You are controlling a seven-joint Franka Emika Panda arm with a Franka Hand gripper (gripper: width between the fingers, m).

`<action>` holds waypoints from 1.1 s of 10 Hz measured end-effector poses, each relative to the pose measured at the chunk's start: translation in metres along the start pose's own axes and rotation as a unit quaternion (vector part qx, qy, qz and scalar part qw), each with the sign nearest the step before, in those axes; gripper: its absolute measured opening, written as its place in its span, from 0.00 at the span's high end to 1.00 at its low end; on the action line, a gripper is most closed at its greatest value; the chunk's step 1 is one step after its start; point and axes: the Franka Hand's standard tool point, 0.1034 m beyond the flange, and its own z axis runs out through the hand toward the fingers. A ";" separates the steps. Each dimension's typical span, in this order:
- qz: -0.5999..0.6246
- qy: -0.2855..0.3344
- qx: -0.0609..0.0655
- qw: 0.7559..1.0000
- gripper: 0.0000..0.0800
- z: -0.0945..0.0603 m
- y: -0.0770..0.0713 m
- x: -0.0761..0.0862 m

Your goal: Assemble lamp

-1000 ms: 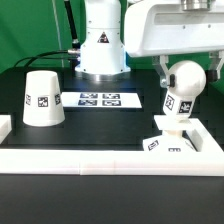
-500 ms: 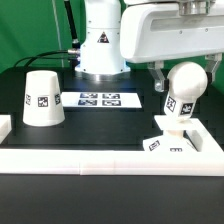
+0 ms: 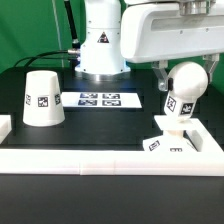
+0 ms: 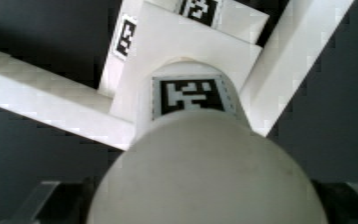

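Observation:
The lamp's round bulb (image 3: 187,82) stands tilted on its stem in the low square base (image 3: 172,143) at the exterior view's right. My gripper (image 3: 186,70) straddles the bulb, one finger on each side, and is closed on it. In the wrist view the bulb (image 4: 202,170) fills the space between the fingers, with the tagged stem (image 4: 190,97) and the base (image 4: 176,35) beyond. The tapered shade (image 3: 42,98) stands mouth down at the exterior view's left, apart from the gripper.
The marker board (image 3: 100,99) lies flat at the back middle, in front of the robot's body (image 3: 100,45). A low white wall (image 3: 100,160) runs along the front and turns up at both ends.
The wrist housing above the bulb has shifted toward the exterior view's left. The bulb, its tag and the base have stayed as they were.

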 end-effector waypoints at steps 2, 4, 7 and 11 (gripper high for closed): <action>0.012 0.000 0.001 1.000 0.28 0.000 0.000 0.000; 0.061 0.003 0.003 0.998 0.28 0.000 0.001 0.000; 0.187 0.033 0.005 0.982 0.28 -0.001 0.003 0.002; 0.365 0.051 0.008 0.929 0.27 -0.001 0.006 -0.002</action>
